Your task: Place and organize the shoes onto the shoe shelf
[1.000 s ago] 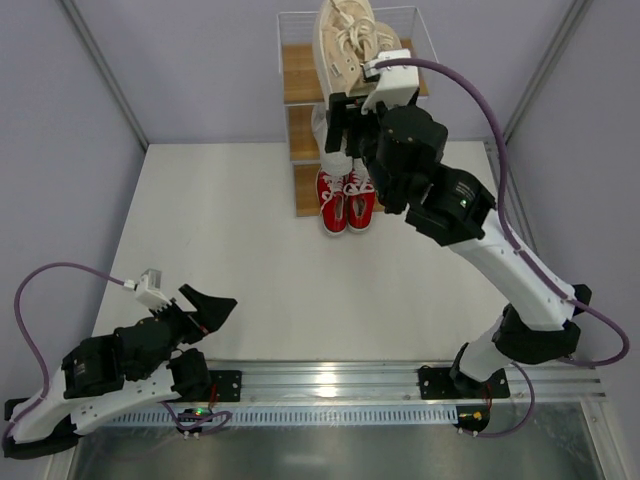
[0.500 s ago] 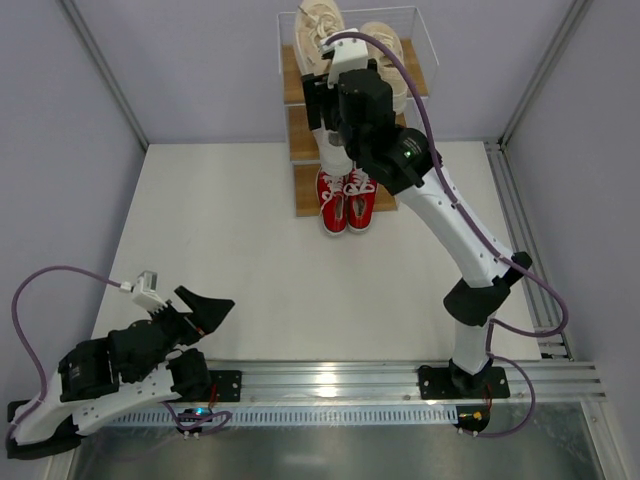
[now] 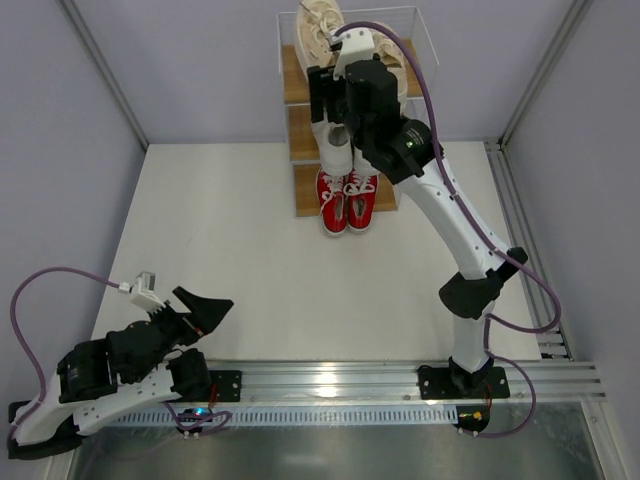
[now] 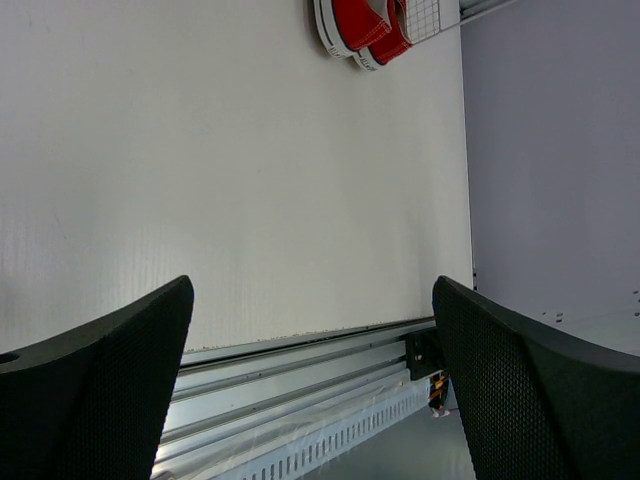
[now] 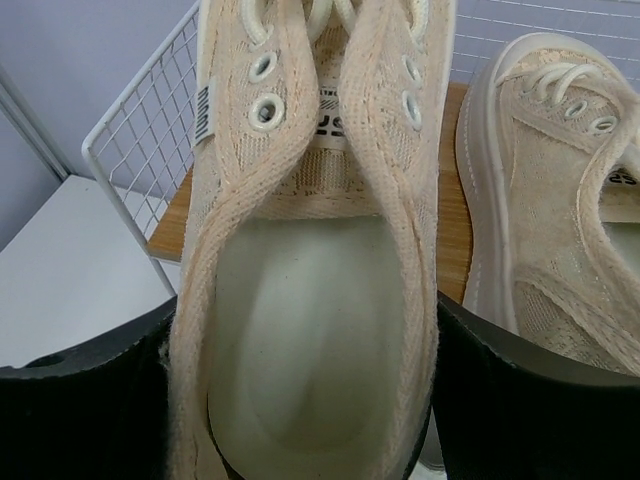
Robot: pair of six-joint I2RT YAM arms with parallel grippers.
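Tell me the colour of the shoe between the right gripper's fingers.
The shoe is beige-cream; the right wrist view shows it best.

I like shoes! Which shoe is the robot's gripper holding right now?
The left beige shoe on top of the shelf: the right gripper clamps its heel sides. The other beige shoe beside it and the red pair below sit untouched.

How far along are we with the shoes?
Done: red pair at the bottom of the shelf, white pair apparently mid-tier, one beige shoe on top. In hand: right end effector grips the second beige shoe above the top board. Remaining: set it beside its mate.
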